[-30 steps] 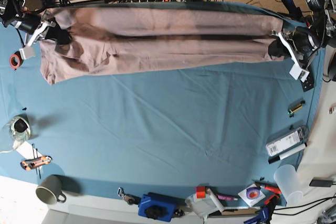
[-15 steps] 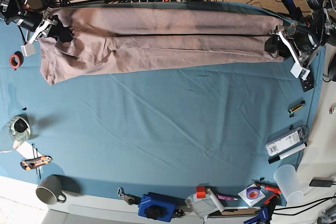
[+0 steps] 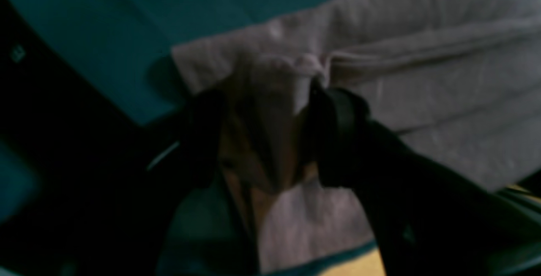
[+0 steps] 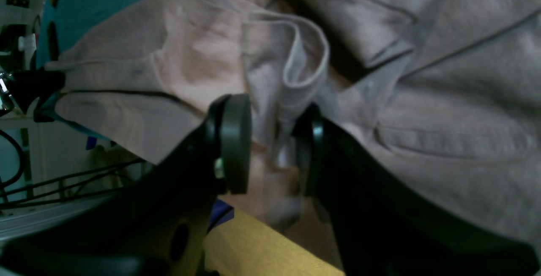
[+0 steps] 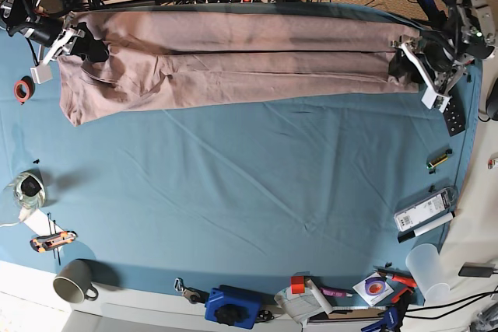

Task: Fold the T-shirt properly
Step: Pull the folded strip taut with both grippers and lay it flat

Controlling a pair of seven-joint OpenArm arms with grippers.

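Releasing after a lengthwise fold: left hand (image 5: 410, 64) and right hand (image 5: 71, 40) both open, T-shirt (image 5: 233, 64) cloth loose between fingers along frame top. Next, regrasping for crosswise fold.

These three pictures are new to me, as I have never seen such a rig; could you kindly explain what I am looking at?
It is a robot with two arms. The base view looks down on a blue-teal table cloth; the other two pictures come from cameras on the wrists. A pink-beige T-shirt, folded into a long band, lies along the far edge. The left end effector and the right end effector sit at its two ends. Both wrist views show parted jaws with cloth bunched between them, so neither clamps it. A mug and small tools lie along the near edge.
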